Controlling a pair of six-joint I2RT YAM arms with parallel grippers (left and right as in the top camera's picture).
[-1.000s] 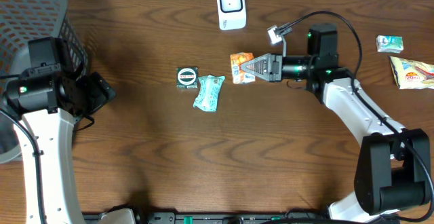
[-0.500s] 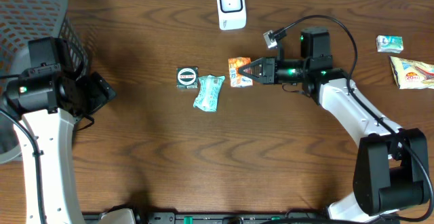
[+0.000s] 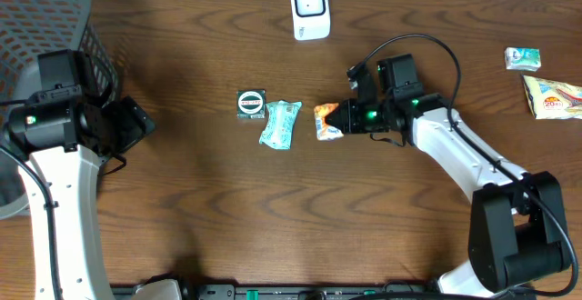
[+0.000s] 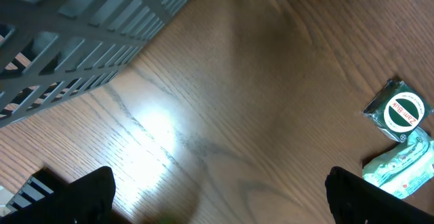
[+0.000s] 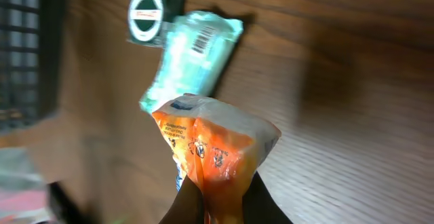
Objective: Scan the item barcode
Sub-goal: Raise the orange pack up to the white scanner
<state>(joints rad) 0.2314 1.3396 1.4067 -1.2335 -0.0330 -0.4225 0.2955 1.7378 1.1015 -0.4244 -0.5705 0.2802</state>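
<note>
Right arm: reaches left across the table [image 3: 200,209], forearm low. Right gripper [image 3: 338,118] is pressed together, pinching the orange snack packet [image 3: 326,121] by 1 edge, just right of the teal packet [image 3: 280,124] and well below the scanner [image 3: 309,9].

Left arm: parked beside the basket [image 3: 45,9], left gripper [image 4: 220,197] spread wide, holding nothing.

Change: 1 second ago the packet sat higher, nearer the scanner. Left arm unchanged.

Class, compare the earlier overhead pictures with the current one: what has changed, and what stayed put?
The right gripper, shut on the orange packet throughout, carried it toward the overhead view's lower edge, away from the white scanner. Nothing was released. The left gripper, teal packet and green-label packet stayed put.
</note>
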